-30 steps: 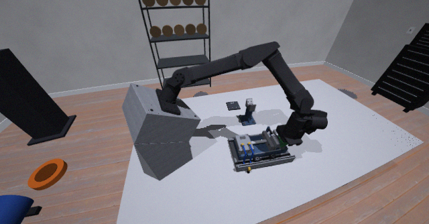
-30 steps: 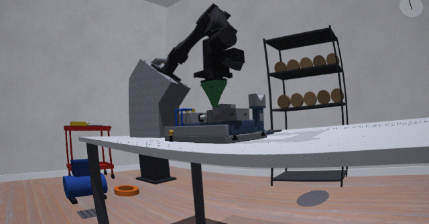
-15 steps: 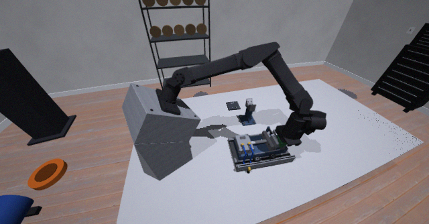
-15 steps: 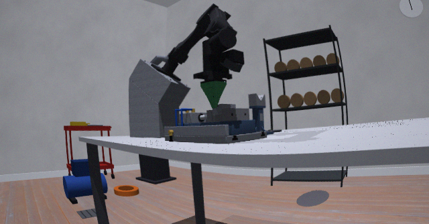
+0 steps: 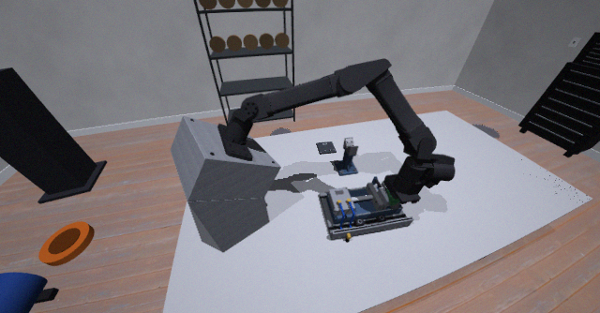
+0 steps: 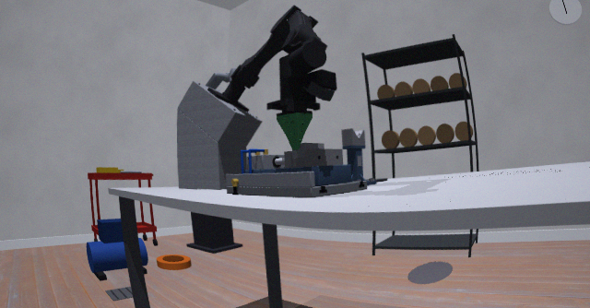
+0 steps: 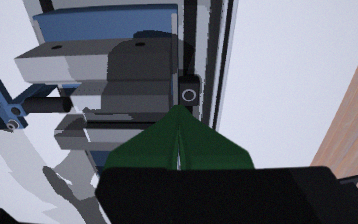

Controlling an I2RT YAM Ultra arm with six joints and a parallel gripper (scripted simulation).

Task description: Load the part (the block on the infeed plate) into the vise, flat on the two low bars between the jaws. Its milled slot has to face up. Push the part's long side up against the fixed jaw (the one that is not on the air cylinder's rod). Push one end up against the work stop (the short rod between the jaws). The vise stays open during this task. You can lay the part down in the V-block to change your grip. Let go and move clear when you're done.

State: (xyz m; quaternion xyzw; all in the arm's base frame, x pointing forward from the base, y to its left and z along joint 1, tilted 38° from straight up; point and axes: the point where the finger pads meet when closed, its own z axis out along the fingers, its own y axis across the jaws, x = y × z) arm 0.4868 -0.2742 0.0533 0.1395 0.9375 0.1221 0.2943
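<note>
The grey part (image 7: pixel 130 97) lies between the jaws, its long side along the fixed jaw (image 7: pixel 95 67) with no clear gap visible. Its left end in the wrist view meets the work stop (image 7: pixel 47 104), or nearly so. A dark gap separates it from the moving jaw (image 7: pixel 115 136). I cannot tell its slot from shadow, and the low bars are hidden. My green gripper (image 5: pixel 395 201) (image 6: pixel 296 149) (image 7: pixel 178 106) is shut and empty, tips pointing down by the part's end away from the stop. The infeed plate (image 5: pixel 326 147) carries no block.
The V-block (image 5: pixel 349 145) (image 6: pixel 353 138) stands on its blue post behind the vise and shows no part in it. The air cylinder (image 5: pixel 339 195) with blue hoses sits on the vise's robot side. A rail (image 5: pixel 370 228) (image 6: pixel 272 180) runs along its front.
</note>
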